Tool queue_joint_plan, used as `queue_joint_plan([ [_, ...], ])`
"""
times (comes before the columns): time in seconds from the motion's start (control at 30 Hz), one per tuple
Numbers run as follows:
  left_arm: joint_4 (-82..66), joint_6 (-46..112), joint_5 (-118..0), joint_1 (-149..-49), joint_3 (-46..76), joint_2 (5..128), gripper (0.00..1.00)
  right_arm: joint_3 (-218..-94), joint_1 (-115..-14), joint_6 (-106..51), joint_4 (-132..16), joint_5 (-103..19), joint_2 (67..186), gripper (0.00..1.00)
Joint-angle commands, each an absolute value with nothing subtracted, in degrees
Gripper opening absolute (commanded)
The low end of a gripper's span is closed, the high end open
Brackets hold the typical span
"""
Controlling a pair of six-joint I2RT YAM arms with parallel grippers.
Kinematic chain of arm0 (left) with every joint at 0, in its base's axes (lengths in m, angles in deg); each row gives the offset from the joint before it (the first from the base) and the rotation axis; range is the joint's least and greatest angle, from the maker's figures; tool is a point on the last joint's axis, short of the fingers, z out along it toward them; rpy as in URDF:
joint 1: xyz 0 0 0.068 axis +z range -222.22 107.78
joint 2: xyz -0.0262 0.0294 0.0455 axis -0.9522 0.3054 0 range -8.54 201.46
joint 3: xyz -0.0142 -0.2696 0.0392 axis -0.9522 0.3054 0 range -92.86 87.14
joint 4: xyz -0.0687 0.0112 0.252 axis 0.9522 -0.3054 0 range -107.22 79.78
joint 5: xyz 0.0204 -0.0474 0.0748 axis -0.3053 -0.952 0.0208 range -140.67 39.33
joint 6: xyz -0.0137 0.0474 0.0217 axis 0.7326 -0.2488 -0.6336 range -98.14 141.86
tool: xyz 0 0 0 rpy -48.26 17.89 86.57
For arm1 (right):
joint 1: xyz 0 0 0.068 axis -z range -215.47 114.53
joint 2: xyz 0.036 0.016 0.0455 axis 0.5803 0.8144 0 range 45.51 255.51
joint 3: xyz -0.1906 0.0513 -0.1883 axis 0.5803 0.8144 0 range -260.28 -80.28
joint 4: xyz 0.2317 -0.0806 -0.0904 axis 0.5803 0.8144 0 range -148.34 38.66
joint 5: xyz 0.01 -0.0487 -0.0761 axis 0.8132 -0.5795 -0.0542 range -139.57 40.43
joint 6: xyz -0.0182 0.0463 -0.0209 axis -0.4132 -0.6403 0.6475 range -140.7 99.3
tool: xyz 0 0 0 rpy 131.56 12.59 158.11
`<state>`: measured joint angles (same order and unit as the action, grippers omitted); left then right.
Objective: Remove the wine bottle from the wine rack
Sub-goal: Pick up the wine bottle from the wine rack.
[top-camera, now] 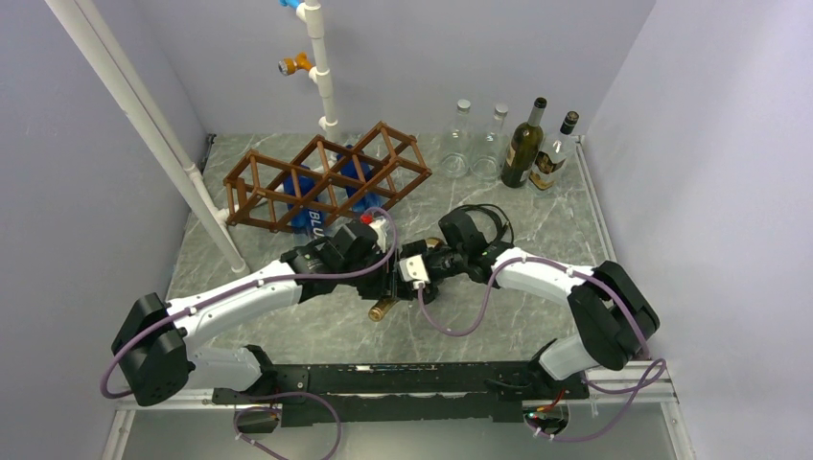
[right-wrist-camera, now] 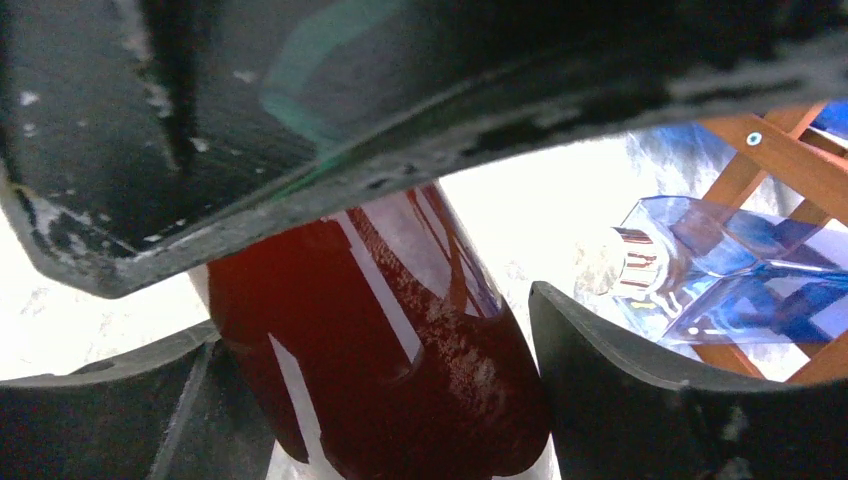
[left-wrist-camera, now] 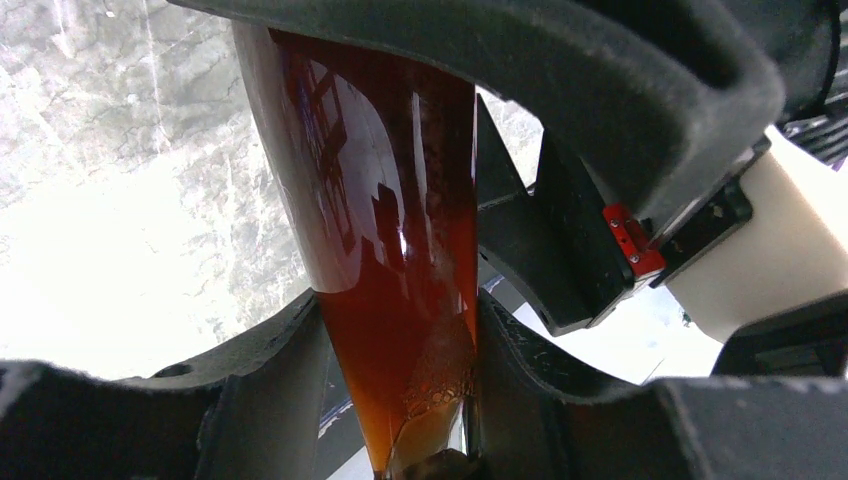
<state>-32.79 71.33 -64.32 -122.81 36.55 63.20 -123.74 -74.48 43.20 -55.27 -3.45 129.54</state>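
Observation:
A wine bottle (left-wrist-camera: 390,200) of dark amber glass hangs over the table's middle, clear of the wine rack (top-camera: 326,177). Only its gold-capped end (top-camera: 383,308) shows well from above. My left gripper (left-wrist-camera: 400,390) is shut on the bottle's narrow neck, with both fingers pressed against the glass. My right gripper (right-wrist-camera: 380,400) stands wide around the bottle's thick body (right-wrist-camera: 370,330), and a finger lies against each side. From above, the left gripper (top-camera: 388,287) and right gripper (top-camera: 431,259) meet nose to nose. The brown lattice rack lies at the back left.
A blue glass bottle (top-camera: 312,206) lies in the rack, and its neck (right-wrist-camera: 625,260) points toward me. Two clear bottles (top-camera: 460,139) and two dark bottles (top-camera: 525,144) stand at the back right. A slanted white pipe (top-camera: 144,125) crosses the left side. A white pipe stand (top-camera: 318,67) rises behind the rack.

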Motion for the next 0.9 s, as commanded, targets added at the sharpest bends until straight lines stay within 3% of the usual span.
queue_joint_plan([
  [0.0, -16.3, 72.5, -67.8, -122.0, 33.0, 58.8, 0.0, -123.1, -74.5, 43.9, -58.0, -5.2, 129.8, 0.74],
  [0.1, -16.1, 73.3, -68.3, -121.6, 33.8, 58.3, 0.0, -123.9, -74.5, 43.9, -57.3, -5.0, 129.8, 0.59],
  [0.23, -15.4, 74.2, -68.4, -121.1, 35.0, 57.3, 0.18, -124.5, -74.2, 44.1, -56.0, -3.9, 129.6, 0.4],
  [0.33, -14.7, 74.6, -68.8, -120.9, 35.8, 56.6, 0.33, -124.7, -73.9, 44.1, -55.3, -3.1, 129.2, 0.31],
  [0.63, -12.8, 74.5, -69.4, -120.7, 37.7, 55.2, 0.57, -124.8, -73.2, 42.8, -55.1, -1.3, 128.6, 0.21],
  [0.77, -13.6, 73.4, -69.3, -120.7, 38.0, 54.3, 0.76, -125.0, -72.8, 42.7, -54.7, -0.4, 128.5, 0.19],
  [0.87, -13.4, 72.8, -69.2, -120.7, 38.6, 53.6, 0.78, -125.0, -72.5, 42.6, -54.5, 0.3, 128.5, 0.19],
])
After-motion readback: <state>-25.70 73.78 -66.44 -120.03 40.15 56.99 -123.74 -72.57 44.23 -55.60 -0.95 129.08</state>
